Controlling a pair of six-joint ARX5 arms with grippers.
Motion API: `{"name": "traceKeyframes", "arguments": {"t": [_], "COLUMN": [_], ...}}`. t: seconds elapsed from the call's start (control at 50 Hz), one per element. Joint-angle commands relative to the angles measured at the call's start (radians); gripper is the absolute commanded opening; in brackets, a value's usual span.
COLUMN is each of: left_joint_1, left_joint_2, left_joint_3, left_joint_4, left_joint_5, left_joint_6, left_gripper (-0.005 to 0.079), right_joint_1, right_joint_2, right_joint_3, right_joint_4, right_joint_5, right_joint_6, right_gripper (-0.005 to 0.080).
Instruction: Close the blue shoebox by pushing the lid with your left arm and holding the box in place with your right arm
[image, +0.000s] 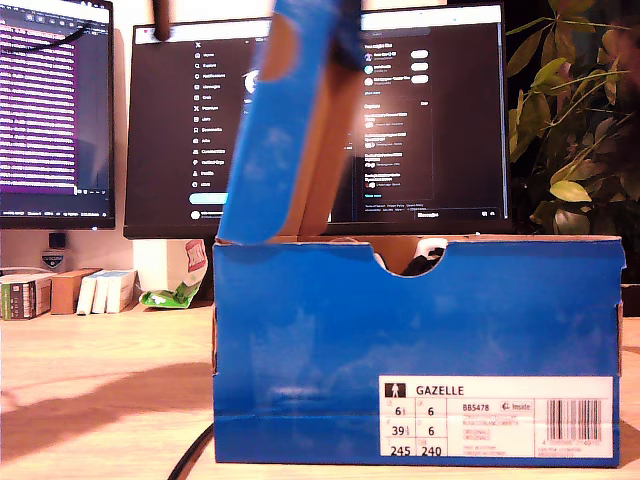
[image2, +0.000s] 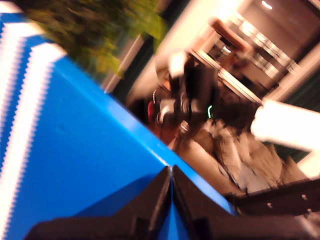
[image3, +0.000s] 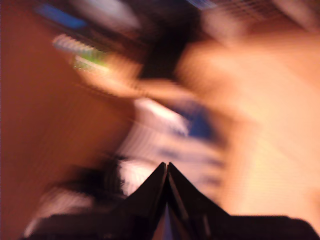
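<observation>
My first pincer (image2: 171, 172) clenched, tips meeting, pressed against blue lid (image: 285, 110). Lid near-upright, leaning over shoebox (image: 415, 350) at exterior view's left end, box on table (image: 100, 380). My second pincer (image3: 167, 170) clenched, surroundings blurred; contact unclear.

blue shoebox (image: 330, 350) matt cardboard; table (image: 100, 380) smooth pale wood.

Second wrist view badly motion-blurred. My second gripper (image3: 167, 172) fingertips pressed together, no gap, nothing visibly between. Beyond: orange-brown smear, white and blue patches, dark shape; none identifiable.
</observation>
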Motion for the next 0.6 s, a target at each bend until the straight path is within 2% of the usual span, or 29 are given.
{"name": "traceKeyframes", "arguments": {"t": [0.0,0.08,0.22,0.3,0.42,0.58], "left_joint_1": [0.019,0.033,0.053,0.070,0.106,0.177], "left_joint_2": [0.005,0.005,0.005,0.001,-0.004,-0.011], "left_joint_3": [0.013,0.013,0.013,0.013,0.013,0.013], "left_joint_4": [-0.043,-0.129,-0.262,-0.312,-0.354,-0.401], "left_joint_5": [-0.029,-0.090,-0.171,-0.216,-0.267,-0.271], "left_joint_6": [0.040,0.169,0.257,0.327,0.368,0.413], "left_gripper": [-0.0019,-0.0019,-0.0019,-0.0019,-0.0019,-0.0019], "right_joint_1": [0.004,0.004,0.018,0.044,0.100,0.184], "right_joint_2": [-0.016,-0.032,-0.036,-0.029,-0.013,0.035], "right_joint_3": [0.023,0.049,0.060,0.060,0.058,0.058], "right_joint_4": [0.004,0.002,-0.027,-0.099,-0.187,-0.202], "right_joint_5": [-0.034,-0.079,-0.139,-0.119,-0.044,0.040], "right_joint_6": [0.027,0.052,0.066,0.051,-0.078,-0.112], "right_gripper": [-0.0012,-0.0012,-0.0012,-0.0012,-0.0012,-0.0012]}}
